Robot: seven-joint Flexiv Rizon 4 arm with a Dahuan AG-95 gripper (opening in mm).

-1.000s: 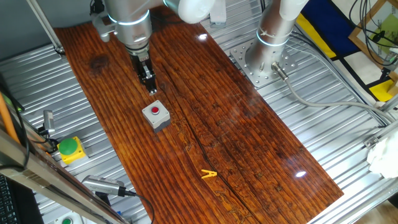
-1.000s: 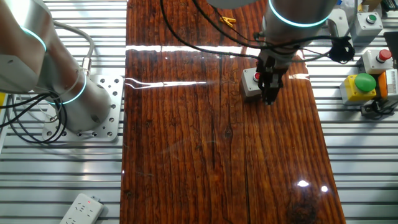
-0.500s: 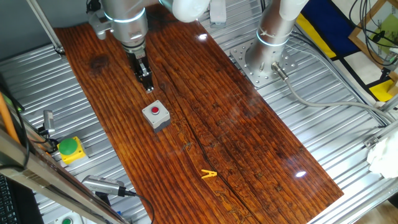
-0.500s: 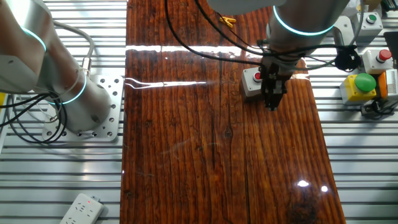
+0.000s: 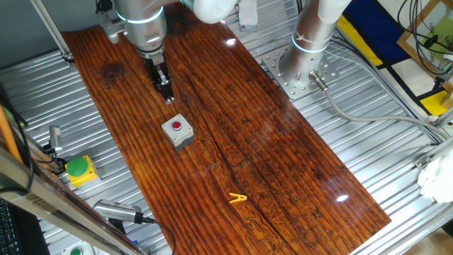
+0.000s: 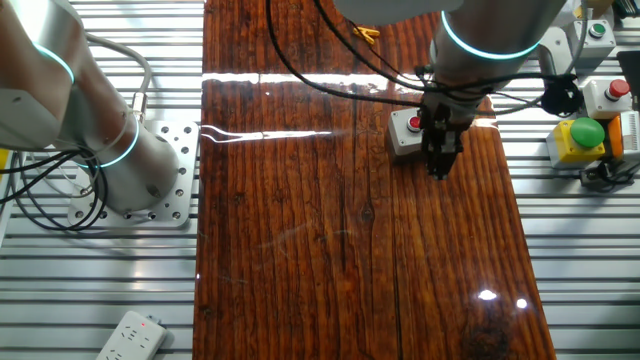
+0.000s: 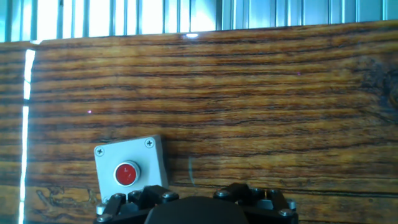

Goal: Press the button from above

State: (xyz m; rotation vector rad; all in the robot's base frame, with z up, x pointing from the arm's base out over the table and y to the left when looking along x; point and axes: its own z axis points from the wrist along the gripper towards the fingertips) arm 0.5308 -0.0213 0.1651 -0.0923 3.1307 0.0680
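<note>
A dark, glossy wooden tabletop (image 5: pixel 269 142) lies on a ribbed aluminium frame (image 5: pixel 396 149); window glare streaks its surface. One silver robot arm (image 5: pixel 145 28) enters from 12 o'clock in one fixed view, its upper part cut off by the frame edge. One black two-finger gripper (image 5: pixel 167 96) points down above bare wood, apart from the box. Whether its fingertips are parted or together cannot be told: both fixed views show them as one dark shape, and the hand view shows only the gripper's base. One small round red push-button (image 5: pixel 176 127) sits in a small grey square box (image 5: pixel 178 133) at 5 o'clock of the gripper; in the other fixed view the gripper partly hides this box. One green round button on a yellow box (image 5: pixel 79 170) stands off the wood at 9 o'clock. One yellow clip (image 5: pixel 238 199) lies at 6 o'clock.
</note>
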